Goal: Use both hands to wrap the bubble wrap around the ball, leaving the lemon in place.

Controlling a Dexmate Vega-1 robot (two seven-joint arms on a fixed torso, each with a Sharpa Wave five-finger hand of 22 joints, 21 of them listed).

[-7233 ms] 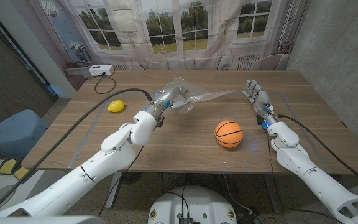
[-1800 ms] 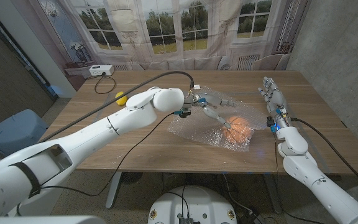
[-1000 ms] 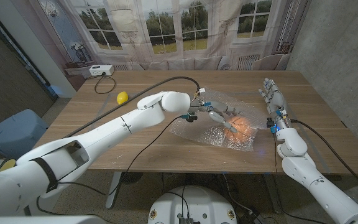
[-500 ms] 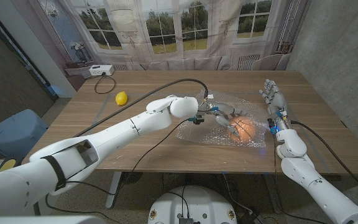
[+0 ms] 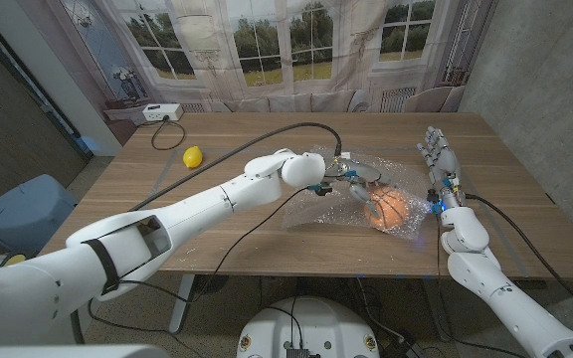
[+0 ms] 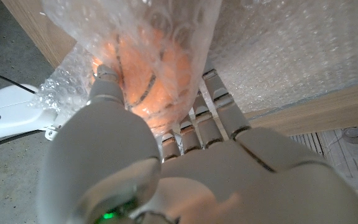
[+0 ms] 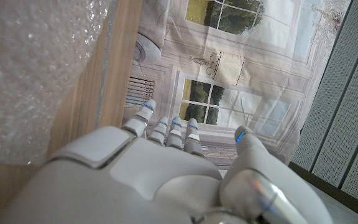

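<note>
Your ball [image 5: 390,208] sits right of the table's middle, toward the near edge, with the bubble wrap [image 5: 351,189] draped over it and spreading across the wood to its nine and eleven o'clock. In the left wrist view the ball [image 6: 151,68] glows orange through the sheet [image 6: 278,56], its black seams plain.

Your left hand [image 5: 354,184] is at the ball's ten o'clock, reached far across the table. Its fingers [image 6: 219,102] are spread and pressed on the plastic over the ball, the thumb on one side and the rest on the other. Whether it actually pinches the sheet or only presses on it, you cannot tell from these views.

Your right hand [image 5: 436,159] stands at the ball's two o'clock, near it but apart, fingers straight and slightly spread, gripping nothing. Its wrist view shows the hand [image 7: 166,168] beside the sheet's edge [image 7: 36,68].

The lemon [image 5: 193,156] lies well apart at the ball's ten o'clock, on the left part of the table [image 5: 217,229]. A white power strip [image 5: 161,112] lies at the table's far left corner.
</note>
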